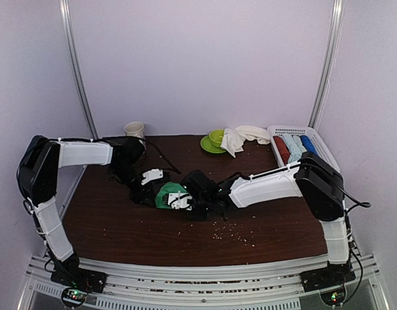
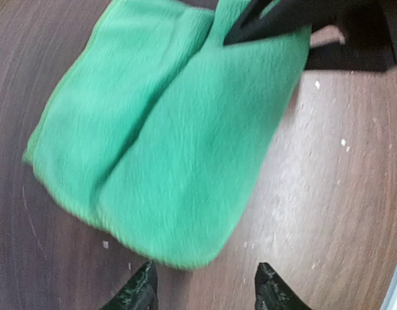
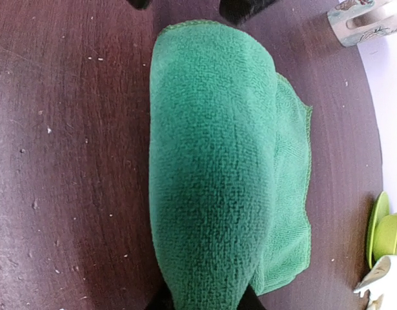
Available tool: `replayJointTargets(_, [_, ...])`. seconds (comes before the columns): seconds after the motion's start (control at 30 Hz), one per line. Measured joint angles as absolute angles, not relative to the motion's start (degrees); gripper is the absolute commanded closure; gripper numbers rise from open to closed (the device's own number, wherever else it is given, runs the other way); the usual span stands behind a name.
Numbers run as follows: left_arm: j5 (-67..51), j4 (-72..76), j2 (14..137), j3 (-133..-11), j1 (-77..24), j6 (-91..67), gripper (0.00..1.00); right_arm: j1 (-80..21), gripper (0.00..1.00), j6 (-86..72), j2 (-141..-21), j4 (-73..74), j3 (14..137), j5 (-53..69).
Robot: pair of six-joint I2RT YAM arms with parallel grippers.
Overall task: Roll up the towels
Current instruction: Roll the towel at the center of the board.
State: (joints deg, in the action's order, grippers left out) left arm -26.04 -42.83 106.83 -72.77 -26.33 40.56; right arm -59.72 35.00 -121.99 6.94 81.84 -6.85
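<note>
While the bright green terry-cloth towel lies part-folded on the dark brown table, the right gripper pinches its fold (raised); the left gripper hangs spread and empty beside its edge.

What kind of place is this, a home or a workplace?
Probably a robot test booth, not a home: plain pale walls, two robot arms bolted at a brown table, and a green towel being handled.

Green towel: fuzzy matt terry cloth; table: dark wood-grain, slight sheen.
</note>
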Motion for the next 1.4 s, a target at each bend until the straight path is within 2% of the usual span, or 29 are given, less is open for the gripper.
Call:
replayJointTargets(0.23, [-21.6,-33.0,95.6,-60.3,-24.3,41.5,0.44,-58.0,0.92,32.5,-123.8,15.5,88.1,0.1])
replayJointTargets(0.5, [-22.0,-18.8,80.9,-47.5,-24.2,45.4,0.42,-55.1,0.90,30.5,-126.7,24.8,95.5,9.6])
replayJointTargets(0.67, [-21.9,-10.9,76.2,-40.6,-25.5,49.2,0.42,-53.0,0.90,29.1,-130.3,31.4,102.4,16.6])
replayJointTargets(0.83, [-18.8,-2.8,75.9,-36.2,-30.6,51.5,0.42,-50.7,0.89,27.4,-134.2,37.5,109.3,24.5])
replayJointTargets(1.07, [-11.4,8.1,81.0,-34.6,-37.9,53.5,0.43,-48.4,0.87,25.7,-136.4,41.5,112.6,33.1])
replayJointTargets(1.4, [-7.6,12.4,85.8,-34.6,-40.2,57.2,0.45,-47.5,0.88,25.5,-138.5,45.3,114.5,41.9])
